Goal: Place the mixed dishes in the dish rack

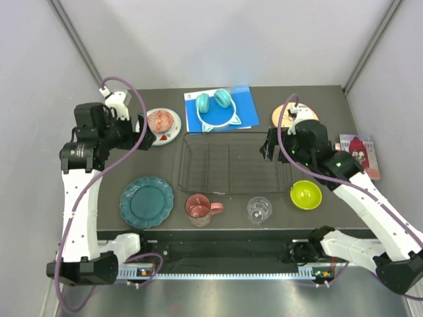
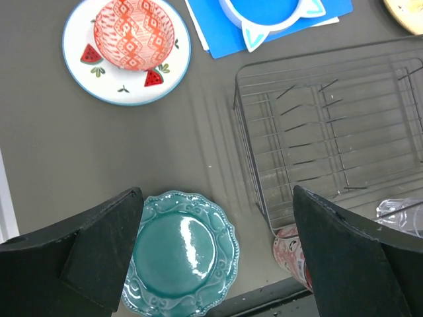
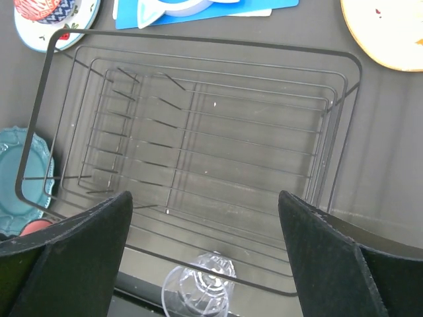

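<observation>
Where my left gripper (image 2: 217,191) hangs: over the bench (image 2: 99,152), jaws wide apart, empty.
Right gripper (image 3: 205,195): spread wide above the dish rack (image 3: 198,41), empty.
Left wrist view: small patterned bowl (image 2: 134,34) sits on watermelon plate (image 2: 106,86).
Top view alone: lime-green bowl (image 1: 306,194), right of the dish rack.

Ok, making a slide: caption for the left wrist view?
Open jaws above teal plate; patterned bowl on watermelon plate; wire dish rack alongside.

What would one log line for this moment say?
black wire dish rack: empty | left tool: open, holding nothing | right tool: open, holding nothing | loaded: none
</observation>
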Robot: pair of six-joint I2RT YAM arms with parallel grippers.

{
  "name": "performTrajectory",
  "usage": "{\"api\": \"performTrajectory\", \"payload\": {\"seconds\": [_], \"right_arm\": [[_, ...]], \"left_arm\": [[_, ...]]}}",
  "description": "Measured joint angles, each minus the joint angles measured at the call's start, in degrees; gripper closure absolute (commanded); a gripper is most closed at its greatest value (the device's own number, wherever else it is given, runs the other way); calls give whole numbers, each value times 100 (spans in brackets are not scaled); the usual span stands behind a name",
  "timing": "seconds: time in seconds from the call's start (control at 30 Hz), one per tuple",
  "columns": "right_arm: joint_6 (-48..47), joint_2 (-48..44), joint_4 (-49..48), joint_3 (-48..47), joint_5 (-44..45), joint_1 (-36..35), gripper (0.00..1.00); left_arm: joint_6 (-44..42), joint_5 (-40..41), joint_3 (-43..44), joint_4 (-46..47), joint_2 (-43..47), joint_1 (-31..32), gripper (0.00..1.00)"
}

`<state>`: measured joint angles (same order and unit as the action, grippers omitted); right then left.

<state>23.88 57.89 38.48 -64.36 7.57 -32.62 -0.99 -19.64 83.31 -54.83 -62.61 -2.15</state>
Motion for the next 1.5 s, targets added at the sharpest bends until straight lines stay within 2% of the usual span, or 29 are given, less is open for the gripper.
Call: {"api": "performTrajectory", "payload": {"seconds": [0.2, 0.37, 0.7, 0.93, 1.37, 1.5], "right_arm": [[-24, 0, 44, -13, 192, -2, 10], [-44, -55, 26, -15, 404, -2, 10], [-74, -935, -479, 153, 680, -2, 10], [-76, -1257, -826, 699, 686, -2, 10], [-81, -1025, -1014, 811, 621, -2, 11], [-83, -1005, -1019, 811, 619, -2, 11]], "left_arm": [[354, 24, -356, 417, -105, 0, 1], [654, 280, -448, 1001, -649, 0, 1], [1167, 1115, -439, 2483, -2761, 0, 1], [1237, 1443, 131, 3032, -4085, 0, 5], [1283, 2240, 514, 4039, -4964, 0, 7], [1279, 2417, 608, 4133, -5340, 0, 15]]}}
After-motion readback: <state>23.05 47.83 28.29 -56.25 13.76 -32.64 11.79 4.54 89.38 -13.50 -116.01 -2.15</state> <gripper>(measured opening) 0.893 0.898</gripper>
